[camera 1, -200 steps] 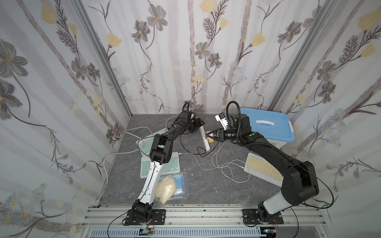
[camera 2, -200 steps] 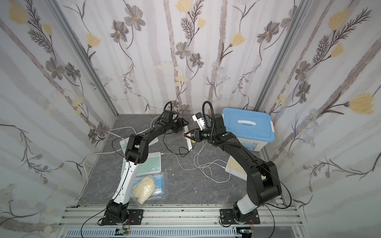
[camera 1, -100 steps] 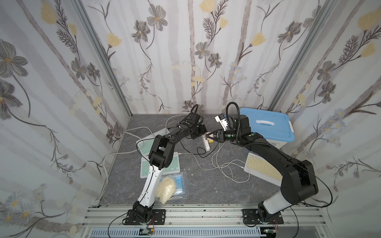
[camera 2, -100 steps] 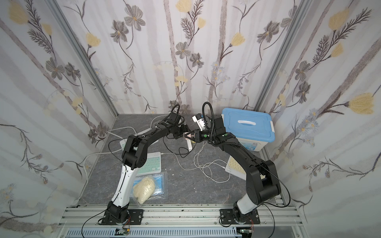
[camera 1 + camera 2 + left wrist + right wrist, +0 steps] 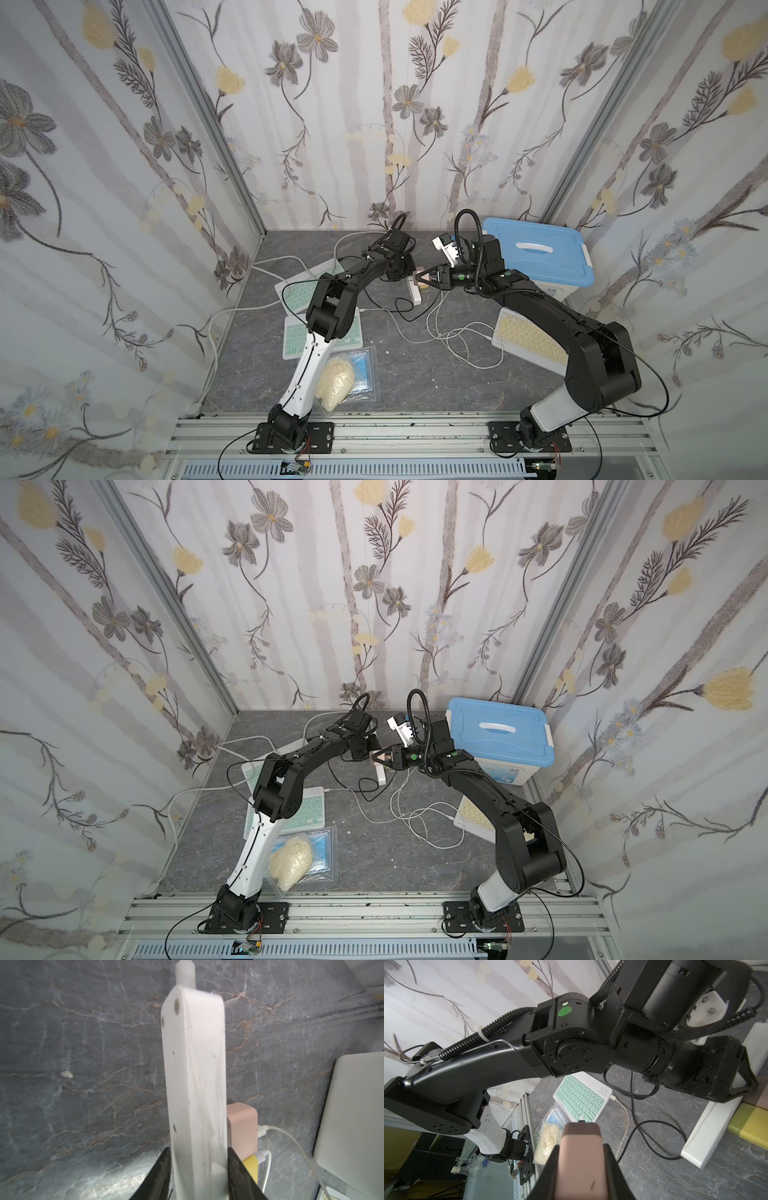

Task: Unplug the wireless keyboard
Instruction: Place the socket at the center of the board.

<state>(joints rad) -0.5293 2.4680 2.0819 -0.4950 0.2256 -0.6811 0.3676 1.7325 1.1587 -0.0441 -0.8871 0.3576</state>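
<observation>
My left gripper (image 5: 198,1151) is shut on the middle of the white power strip (image 5: 195,1076), one finger on each side. A pink adapter (image 5: 242,1126) and a yellow adapter (image 5: 252,1164) sit plugged into the strip, with white cables leaving them. My right gripper (image 5: 581,1147) is shut on another pink adapter (image 5: 580,1163), held well above the strip (image 5: 708,1126). In both top views the two grippers (image 5: 409,272) (image 5: 420,277) meet over the strip (image 5: 414,293). A mint keyboard (image 5: 581,1097) has a white cable (image 5: 623,1109) plugged into its edge. A yellow keyboard (image 5: 532,340) lies at the right.
A blue-lidded box (image 5: 536,253) stands at the back right. A second mint keyboard (image 5: 305,286) lies behind the first. A clear bag of white material (image 5: 338,382) lies near the front. Loose white cables (image 5: 453,336) and a black cable (image 5: 401,309) cross the middle.
My left gripper has moved toward the front from beside the strip onto its middle, and its jaws have closed on it. The right gripper has stayed put with the pink adapter.
</observation>
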